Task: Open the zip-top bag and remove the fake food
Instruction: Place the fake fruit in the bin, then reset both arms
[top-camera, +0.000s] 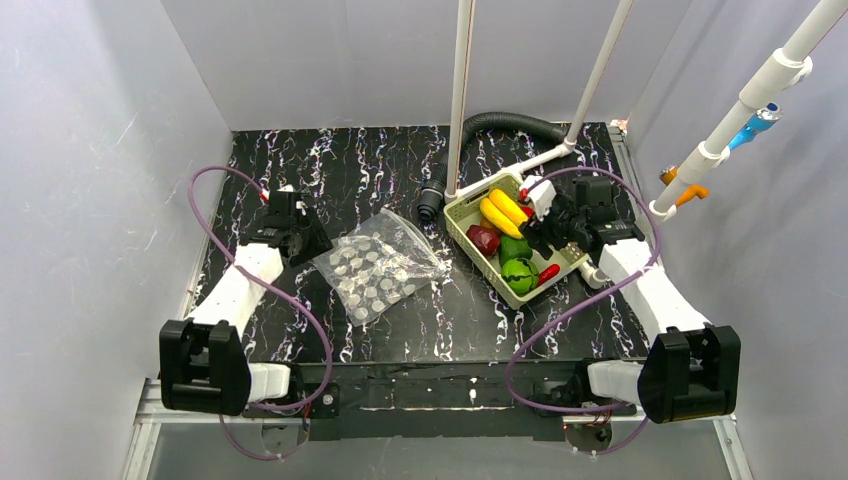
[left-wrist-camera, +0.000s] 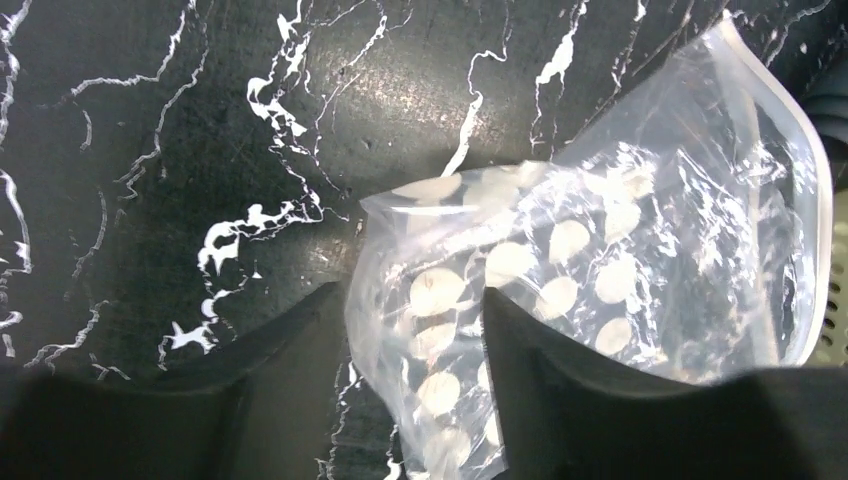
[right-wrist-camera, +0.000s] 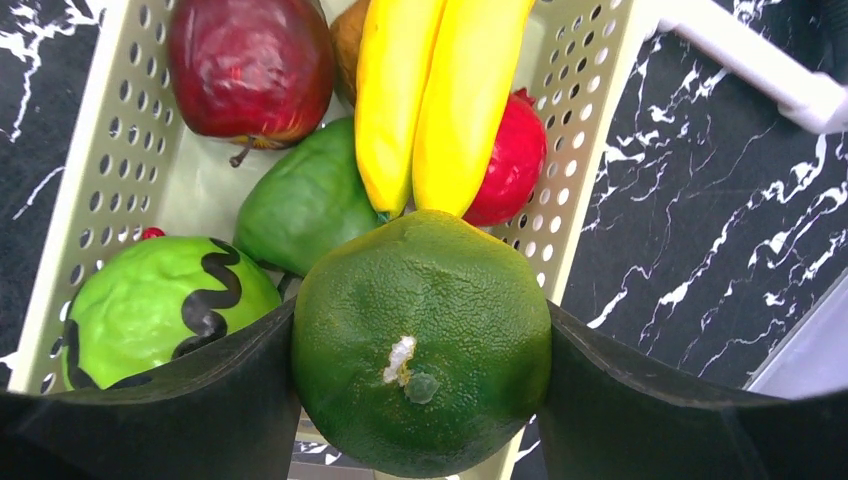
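Desk (top-camera: 400, 160): I see a black marbled top with white veins.
Zip-top bag (top-camera: 383, 265): clear with white dots, lying flat near the middle, just left of the basket.
Left end effector (top-camera: 312, 243): at the bag's left corner; I can't tell whether it touches.
Basket (top-camera: 462, 222): pale green, set at an angle.
Fake food: in the basket: banana (top-camera: 505, 210), dark red fruit (top-camera: 483, 239), dark green fruit (top-camera: 514, 247), light green piece (top-camera: 518, 275), red chili (top-camera: 548, 273).
Right end effector (top-camera: 535, 238): over the basket, holding a round green fruit.
Hose (top-camera: 500, 125): black, ribbed, curving behind the basket.

Lab booth — grey walls (top-camera: 100, 150), PVC pipe rig (top-camera: 740, 110).
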